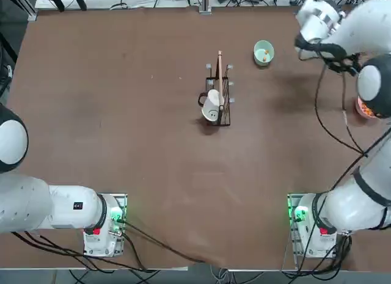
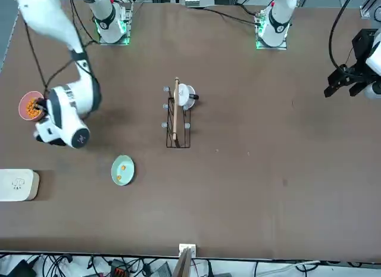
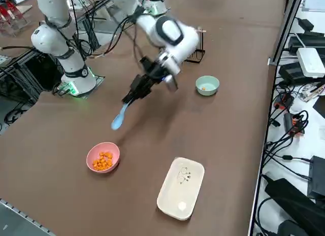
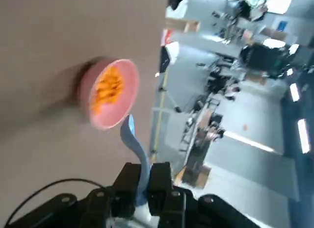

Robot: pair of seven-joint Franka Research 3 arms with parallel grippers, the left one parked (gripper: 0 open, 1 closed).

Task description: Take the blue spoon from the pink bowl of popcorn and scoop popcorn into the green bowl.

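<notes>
My right gripper (image 3: 131, 97) is shut on the handle of the light-blue spoon (image 3: 118, 121) and holds it in the air, scoop end angled down, above and short of the pink bowl (image 3: 103, 157). Orange popcorn (image 3: 103, 160) fills that bowl. In the wrist view the spoon (image 4: 135, 146) rises from between the fingers (image 4: 128, 181) toward the pink bowl (image 4: 110, 92), and its scoop looks empty. The green bowl (image 3: 207, 85) stands apart near the rack, holding a few popcorn pieces. From overhead the green bowl (image 1: 264, 52) shows, while the pink bowl (image 1: 364, 109) is mostly hidden by my arm.
A cream rounded-square box (image 3: 181, 188) lies near the table's right edge, beyond the pink bowl. A black wire rack (image 1: 219, 102) with a wooden post and a white mug (image 1: 211, 109) stands mid-table. The table edge runs close to the pink bowl (image 2: 28, 107).
</notes>
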